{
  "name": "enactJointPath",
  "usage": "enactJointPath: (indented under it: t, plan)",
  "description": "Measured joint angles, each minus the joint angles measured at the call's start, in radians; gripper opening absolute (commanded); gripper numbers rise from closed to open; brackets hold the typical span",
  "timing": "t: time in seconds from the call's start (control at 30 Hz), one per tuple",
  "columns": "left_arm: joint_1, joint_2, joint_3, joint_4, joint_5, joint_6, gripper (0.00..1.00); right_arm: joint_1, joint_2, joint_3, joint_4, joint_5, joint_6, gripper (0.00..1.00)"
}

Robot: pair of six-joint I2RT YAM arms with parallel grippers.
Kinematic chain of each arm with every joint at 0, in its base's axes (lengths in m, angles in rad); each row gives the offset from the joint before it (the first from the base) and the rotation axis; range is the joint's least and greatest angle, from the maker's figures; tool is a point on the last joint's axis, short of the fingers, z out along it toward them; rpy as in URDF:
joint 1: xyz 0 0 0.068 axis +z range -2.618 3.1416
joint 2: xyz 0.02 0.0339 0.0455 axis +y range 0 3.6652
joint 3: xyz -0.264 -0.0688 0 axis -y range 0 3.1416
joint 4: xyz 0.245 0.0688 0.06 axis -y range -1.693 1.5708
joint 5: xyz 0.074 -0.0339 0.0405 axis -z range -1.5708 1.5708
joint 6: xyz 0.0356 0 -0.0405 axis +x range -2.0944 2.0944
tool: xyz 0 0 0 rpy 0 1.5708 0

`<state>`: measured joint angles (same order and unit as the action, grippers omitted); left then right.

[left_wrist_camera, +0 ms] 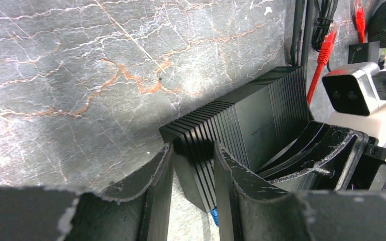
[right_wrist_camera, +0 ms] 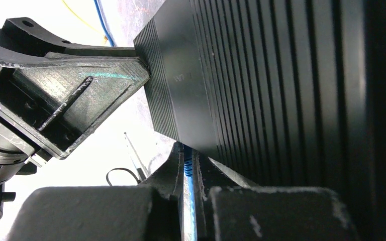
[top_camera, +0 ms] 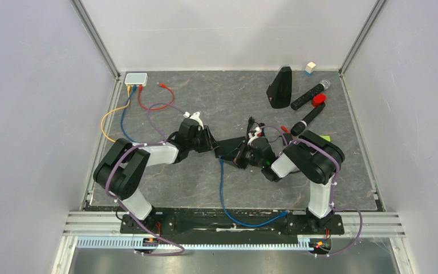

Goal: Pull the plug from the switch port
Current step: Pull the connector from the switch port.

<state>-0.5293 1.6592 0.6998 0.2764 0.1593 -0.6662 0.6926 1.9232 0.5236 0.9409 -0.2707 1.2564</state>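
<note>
Both hands on the job at mid-tabletop: one bracing the switch, one pinching the plug.

From the overhead view I see the black ribbed switch [top_camera: 232, 151] lying on the tabletop [top_camera: 205, 103] between the two arms. My left hand [left_wrist_camera: 192, 150] is closed narrow across one end of it, a finger pressed to either face. My right hand [right_wrist_camera: 188, 160] is closed tight on the blue plug [right_wrist_camera: 187, 168], right where it enters the underside edge of the switch, with the blue cable [top_camera: 222, 194] trailing back towards the bases. I judge the plug is seated and the pull itself not yet made. Next I need a straight draw along the port axis with the right, while the left holds the switch firm so it doesn't drag along. I can't see whether the latch tab is pressed.
</note>
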Motion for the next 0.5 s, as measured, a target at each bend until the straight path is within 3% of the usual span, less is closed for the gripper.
enactJointPath:
  t: [0.5]
  plan:
    - [-0.001,0.000,-0.017,0.024,0.016,-0.037,0.39,-0.001,-0.056,0.008,-0.101,-0.023,-0.144,0.00]
